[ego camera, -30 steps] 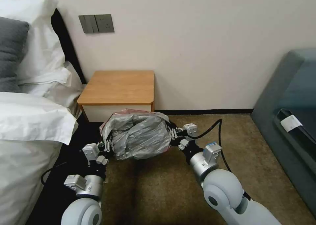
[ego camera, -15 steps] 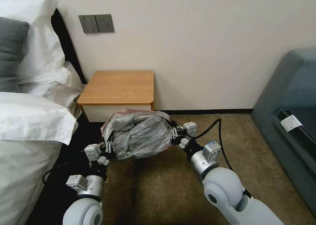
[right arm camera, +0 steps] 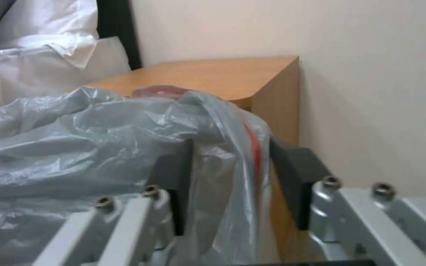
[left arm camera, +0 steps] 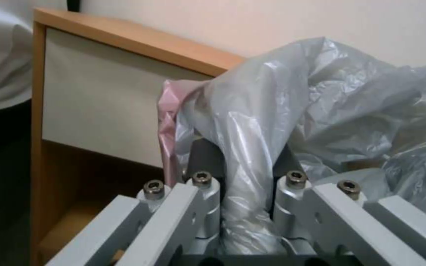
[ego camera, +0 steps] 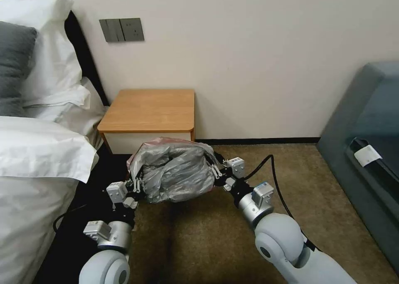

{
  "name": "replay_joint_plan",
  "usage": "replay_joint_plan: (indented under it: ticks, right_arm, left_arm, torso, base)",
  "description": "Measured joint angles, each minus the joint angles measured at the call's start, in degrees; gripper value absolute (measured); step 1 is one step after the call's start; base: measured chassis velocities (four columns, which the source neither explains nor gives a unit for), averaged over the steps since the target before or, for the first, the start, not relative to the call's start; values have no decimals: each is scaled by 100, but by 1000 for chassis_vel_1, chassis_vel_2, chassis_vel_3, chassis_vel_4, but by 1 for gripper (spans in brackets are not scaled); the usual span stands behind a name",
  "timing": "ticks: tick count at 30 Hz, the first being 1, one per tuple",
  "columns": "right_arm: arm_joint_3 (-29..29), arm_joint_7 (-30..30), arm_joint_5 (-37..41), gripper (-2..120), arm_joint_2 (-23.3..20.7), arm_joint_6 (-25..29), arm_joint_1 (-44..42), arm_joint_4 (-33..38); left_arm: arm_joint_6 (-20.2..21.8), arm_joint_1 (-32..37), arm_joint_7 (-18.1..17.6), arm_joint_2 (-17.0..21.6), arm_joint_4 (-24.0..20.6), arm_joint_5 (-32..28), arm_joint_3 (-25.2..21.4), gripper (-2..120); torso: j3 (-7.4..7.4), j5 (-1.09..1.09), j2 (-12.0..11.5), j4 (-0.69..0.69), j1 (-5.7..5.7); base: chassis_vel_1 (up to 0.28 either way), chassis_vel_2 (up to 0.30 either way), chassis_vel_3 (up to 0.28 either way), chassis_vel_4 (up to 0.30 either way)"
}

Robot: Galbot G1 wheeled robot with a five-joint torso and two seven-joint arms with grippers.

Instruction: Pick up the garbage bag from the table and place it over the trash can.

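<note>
- Head view: left gripper and right gripper, jaws of each at opposite edges of the bag, left closed, right opening.
- Bag hangs stretched between them above the carpet, in front of the counter.
- Bed stands left of the counter.

Lower table front behind the garbage bag

grey garbage bag with pink rim, light-brown table, white drawer front
</note>
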Motion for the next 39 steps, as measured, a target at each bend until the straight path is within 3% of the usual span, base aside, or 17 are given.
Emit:
replay_joint_plan:
  ticks: [4, 10, 14, 25, 30, 39]
  right_arm:
    - [-1, 9, -58, 45, 2, -1, -25, 40]
    - [21, 46, -561, 22, 5, 12, -141, 172]
    - [27, 26, -740, 14, 5, 28, -176, 195]
    - [17, -28, -778, 57, 16, 15, -205, 116]
    - [16, -28, -773, 66, 20, 15, -201, 109]
    - [26, -20, -763, 33, 4, 15, -228, 131]
  left_arm:
    - [3, -4, 0, -1, 0, -1, 0, 10]
    - [12, -13, -19, -1, 46, -12, -10, 10]
    - [18, -17, -29, -9, 60, -12, -9, 10]
    - [28, -13, -57, -11, 22, -24, -4, 10]
    - [29, -8, -59, -13, 4, -24, -2, 10]
    - [30, -3, -60, -18, 12, -16, 7, 10]
  torso:
    - [0, 0, 0, 0, 0]
    - [0, 0, 0, 0, 0]
    - [0, 0, 0, 0, 0]
    - [0, 0, 0, 0, 0]
    - [0, 0, 0, 0, 0]
    - [0, 0, 0, 0, 0]
  base:
    - [0, 0, 0, 0]
    - [0, 0, 0, 0]
    - [0, 0, 0, 0]
    - [0, 0, 0, 0]
    - [0, 0, 0, 0]
    - [0, 0, 0, 0]
